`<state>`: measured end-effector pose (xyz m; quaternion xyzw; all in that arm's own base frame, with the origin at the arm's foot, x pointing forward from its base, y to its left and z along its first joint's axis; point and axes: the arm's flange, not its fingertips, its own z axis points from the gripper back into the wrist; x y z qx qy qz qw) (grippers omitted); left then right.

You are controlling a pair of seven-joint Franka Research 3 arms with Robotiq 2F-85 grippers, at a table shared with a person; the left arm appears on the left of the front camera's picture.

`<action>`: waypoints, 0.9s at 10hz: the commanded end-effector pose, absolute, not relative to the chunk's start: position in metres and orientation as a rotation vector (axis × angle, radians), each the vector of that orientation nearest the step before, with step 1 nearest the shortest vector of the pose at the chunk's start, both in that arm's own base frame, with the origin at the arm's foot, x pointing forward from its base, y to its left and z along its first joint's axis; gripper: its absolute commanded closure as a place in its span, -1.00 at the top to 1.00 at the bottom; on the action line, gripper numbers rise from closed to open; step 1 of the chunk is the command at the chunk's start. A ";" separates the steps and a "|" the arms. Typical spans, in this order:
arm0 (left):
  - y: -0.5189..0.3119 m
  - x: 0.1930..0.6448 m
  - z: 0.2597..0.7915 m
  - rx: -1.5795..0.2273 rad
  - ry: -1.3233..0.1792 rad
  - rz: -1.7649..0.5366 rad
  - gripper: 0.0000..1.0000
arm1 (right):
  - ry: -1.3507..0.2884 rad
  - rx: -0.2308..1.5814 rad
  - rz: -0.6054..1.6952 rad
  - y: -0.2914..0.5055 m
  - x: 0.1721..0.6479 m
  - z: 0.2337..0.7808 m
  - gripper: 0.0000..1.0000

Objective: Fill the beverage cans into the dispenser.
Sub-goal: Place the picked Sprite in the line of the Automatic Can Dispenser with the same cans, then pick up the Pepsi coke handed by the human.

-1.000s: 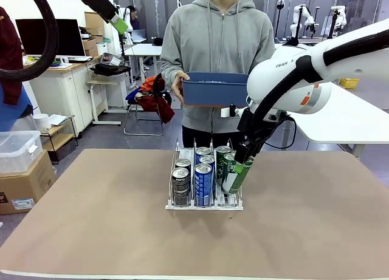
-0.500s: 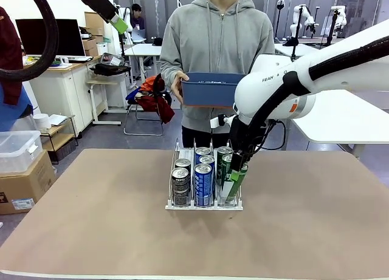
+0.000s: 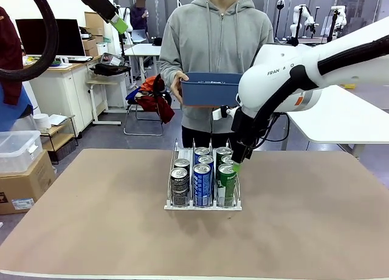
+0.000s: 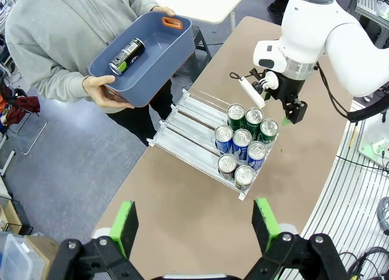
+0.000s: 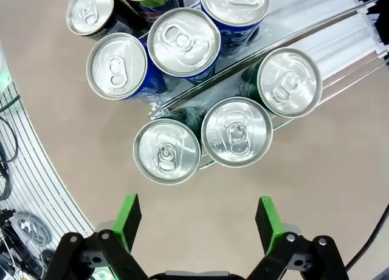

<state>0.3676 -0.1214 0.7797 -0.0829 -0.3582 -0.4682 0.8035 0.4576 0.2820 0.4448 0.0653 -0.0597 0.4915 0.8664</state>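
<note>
Released and empty on the right end effector [image 5: 197, 216], front green can [image 5: 166, 151] just below it, standing in the dispenser [image 3: 203, 207]. Best to lift straight up, no sideways drift, to avoid knocking it. Left end effector [image 4: 197, 222] spread wide too, empty.

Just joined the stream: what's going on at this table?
The right claw hangs open just above a green can standing at the near end of the right lane of the dispenser. Eight cans stand in it. The person holds a blue bin with one can inside. The left claw is open, held high.
</note>
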 end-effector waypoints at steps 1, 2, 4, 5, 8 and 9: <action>-0.119 0.367 0.779 -0.182 -0.766 -1.001 1.00 | -0.149 0.148 0.986 0.272 0.447 0.451 1.00; -0.119 0.367 0.779 -0.182 -0.766 -1.001 1.00 | -0.172 0.155 0.980 0.267 0.442 0.454 1.00; -0.119 0.367 0.779 -0.182 -0.766 -1.001 1.00 | -0.249 0.199 0.999 0.260 0.429 0.462 1.00; -0.119 0.367 0.779 -0.182 -0.766 -1.001 1.00 | -0.165 0.141 1.004 0.271 0.448 0.462 1.00; -0.119 0.367 0.779 -0.182 -0.766 -1.001 1.00 | -0.189 0.153 0.996 0.269 0.442 0.466 1.00; -0.119 0.367 0.779 -0.182 -0.766 -1.001 1.00 | -0.189 0.153 0.996 0.269 0.442 0.466 1.00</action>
